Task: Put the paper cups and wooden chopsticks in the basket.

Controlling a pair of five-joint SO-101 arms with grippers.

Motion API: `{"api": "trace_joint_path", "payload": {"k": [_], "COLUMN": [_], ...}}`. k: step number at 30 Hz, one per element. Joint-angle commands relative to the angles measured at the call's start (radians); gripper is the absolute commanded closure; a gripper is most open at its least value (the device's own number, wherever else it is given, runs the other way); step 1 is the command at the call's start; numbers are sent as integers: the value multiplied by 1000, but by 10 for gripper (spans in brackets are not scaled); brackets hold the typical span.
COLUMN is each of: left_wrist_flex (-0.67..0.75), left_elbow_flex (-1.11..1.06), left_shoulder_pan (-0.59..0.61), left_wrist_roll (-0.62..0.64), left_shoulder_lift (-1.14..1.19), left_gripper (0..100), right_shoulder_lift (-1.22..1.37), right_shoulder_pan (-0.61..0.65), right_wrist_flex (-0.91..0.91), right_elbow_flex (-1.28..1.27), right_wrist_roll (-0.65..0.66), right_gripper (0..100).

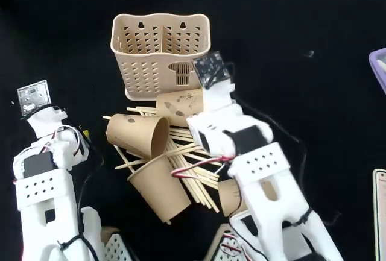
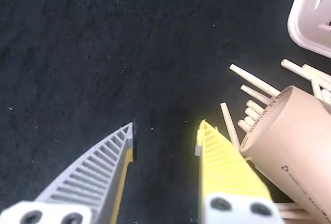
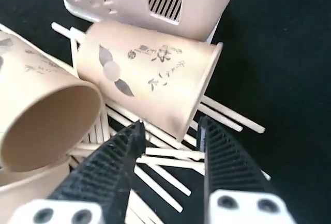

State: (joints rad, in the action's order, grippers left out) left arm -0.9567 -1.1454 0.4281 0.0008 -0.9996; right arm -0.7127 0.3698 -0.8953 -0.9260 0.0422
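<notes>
No wording is reading legibly. The paper cup (image 3: 150, 79) lying just near of the basket (image 3: 170, 1) is showing a flower-and-leaf print with illegible script; the left cup (image 2: 289, 141) is bearing a small triangular mark.

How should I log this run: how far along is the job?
Done: nothing that I can see; the basket looks empty. In hand: nothing; the right gripper is open at the printed cup, the left gripper open over bare black cloth. Left: all the paper cups and wooden chopsticks lie piled in front of the basket.
</notes>
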Motion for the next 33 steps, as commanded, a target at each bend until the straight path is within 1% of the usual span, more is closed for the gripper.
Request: {"api": "trace_joint_path", "payload": {"k": [1, 14, 21, 30, 33], "left_wrist_flex": [15, 12, 11, 14, 15], "left_elbow_flex": [8, 8, 8, 8, 8], "left_shoulder_pan": [5, 5, 4, 4, 4], "left_wrist_roll": [6, 6, 6, 6, 6], "left_shoulder_lift": [-6, -6, -6, -6, -6], "left_gripper": [801, 801, 801, 801, 801], "right_shoulder_lift": [-38, -36, -30, 157, 173], "right_shoulder_pan": [9, -18, -72, -64, -64], "right_wrist_flex": [109, 301, 370, 413, 408], "right_elbow_flex": [-39, -179, -197, -133, -124], "right_wrist_roll": [-31, -38, -44, -46, -43], "right_gripper": [822, 822, 819, 820, 822]}}
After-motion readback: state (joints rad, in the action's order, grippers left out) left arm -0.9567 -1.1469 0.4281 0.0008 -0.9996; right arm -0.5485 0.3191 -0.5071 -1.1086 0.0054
